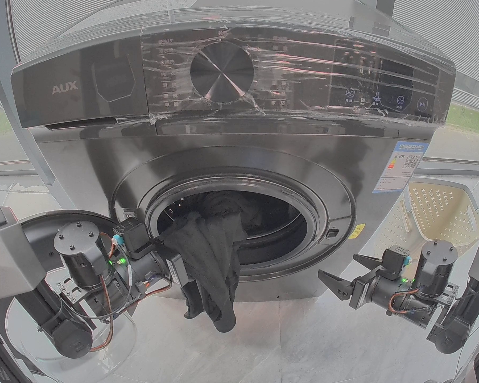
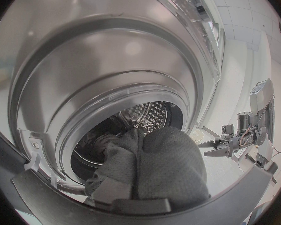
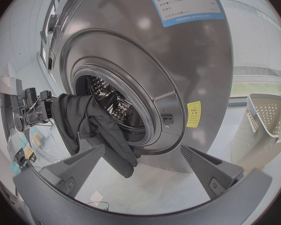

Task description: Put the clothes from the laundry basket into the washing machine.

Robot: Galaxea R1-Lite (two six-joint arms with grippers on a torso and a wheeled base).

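Left gripper [image 1: 183, 272] pinching black garment [image 1: 213, 256] hanging at washing machine [image 1: 324, 198] opening, right gripper [image 1: 339, 269] spread wide, near laundry basket [image 1: 447, 208]

Cannot make out the front of the left gripper [image 1: 176, 269], draped over by the dark garment [image 1: 213, 256]. Cannot tell where that garment ends and the dark inside of the drum [image 1: 274, 222] begins. Lose one side of the laundry basket [image 1: 444, 211] behind the washing machine [image 1: 239, 155] in the head view, another past the right wrist view's edge.
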